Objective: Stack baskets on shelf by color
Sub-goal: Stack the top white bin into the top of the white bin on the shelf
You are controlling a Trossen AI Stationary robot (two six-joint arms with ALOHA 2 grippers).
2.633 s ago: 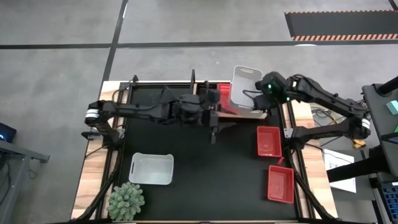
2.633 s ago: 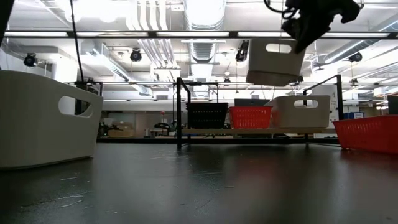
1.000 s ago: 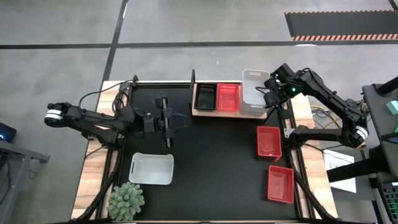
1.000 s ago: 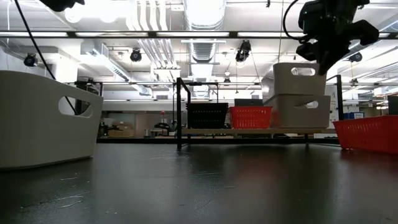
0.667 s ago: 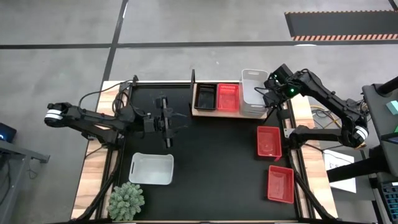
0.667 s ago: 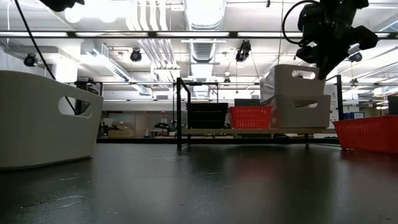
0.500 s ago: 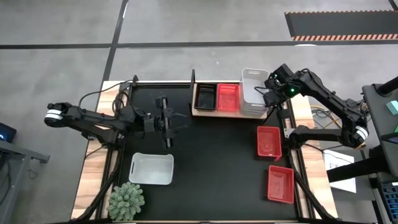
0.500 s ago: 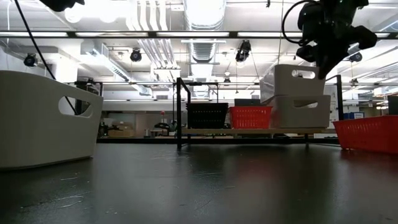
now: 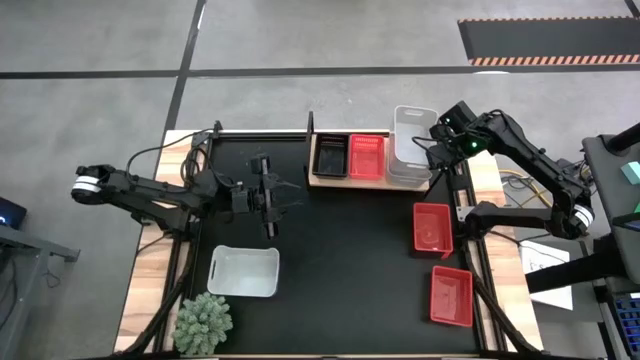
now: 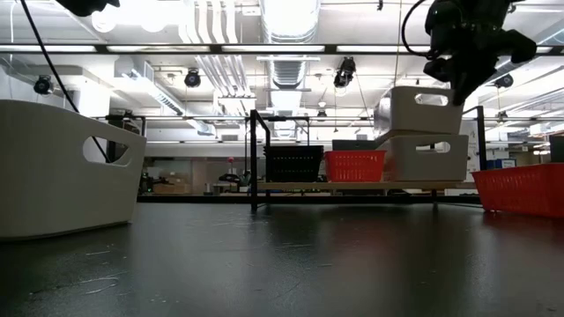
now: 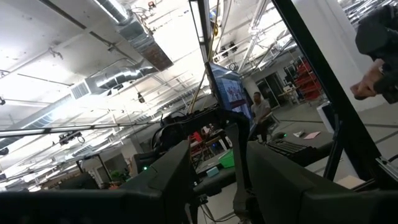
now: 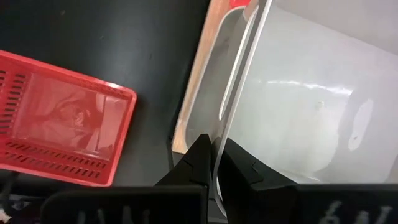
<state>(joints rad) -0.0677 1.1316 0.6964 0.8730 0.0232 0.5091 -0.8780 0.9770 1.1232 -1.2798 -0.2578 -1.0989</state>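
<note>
Black tabletop mat (image 9: 330, 230) spread wide across the table, with the shelf (image 9: 345, 181) sitting at its far edge, wooden board framed by thin black rods. On that shelf, from left to right: a black basket (image 9: 328, 156), a red basket (image 9: 367, 156), then a lower white basket (image 10: 430, 158) at the right end. Riding tilted on top of that one, an upper white basket (image 9: 412, 146), one side lifted in the low view and not seated flat. Pinching its near rim, the right gripper (image 12: 214, 163), fingers closed tight with the thin white wall between them, hovering at the shelf's right end (image 9: 437, 141). Over on the left half of the mat, the left gripper (image 9: 268, 197), parked well apart from every basket, fingers spread open with nothing between them in the left wrist view (image 11: 217, 180). Near the front left, a lone white basket (image 9: 243, 272) lying on the mat, and just beside it at the corner a spiky green plant (image 9: 203, 322). On the right side, two more red baskets on the mat, one nearer the shelf (image 9: 431, 226) and one nearer the front edge (image 9: 450, 296), close to each other but apart.
</note>
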